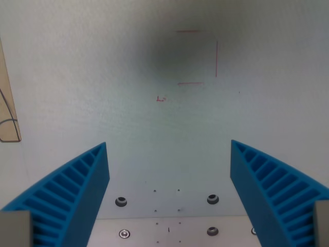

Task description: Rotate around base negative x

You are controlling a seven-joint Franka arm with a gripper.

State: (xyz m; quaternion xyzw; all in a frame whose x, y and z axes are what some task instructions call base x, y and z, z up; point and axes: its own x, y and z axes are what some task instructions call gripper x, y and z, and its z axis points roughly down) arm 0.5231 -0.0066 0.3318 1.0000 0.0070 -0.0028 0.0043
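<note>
Gripper (168, 154) jaws spread wide, holding nothing. Red outline (198, 56) on table (267, 77) ahead of jaws. Risk: rotation dips fingertips into the table, scraping it.

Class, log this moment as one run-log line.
hand: open, empty | below: white surface with red square marking | bolts near bottom edge

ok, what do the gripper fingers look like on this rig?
The gripper has two bright blue fingers, curved and tapering toward the tips, with open ribbed slats like fin-ray soft fingers. A grey mounting block shows at each finger's base in the bottom corners. No cables or markings are visible on the fingers.
</note>
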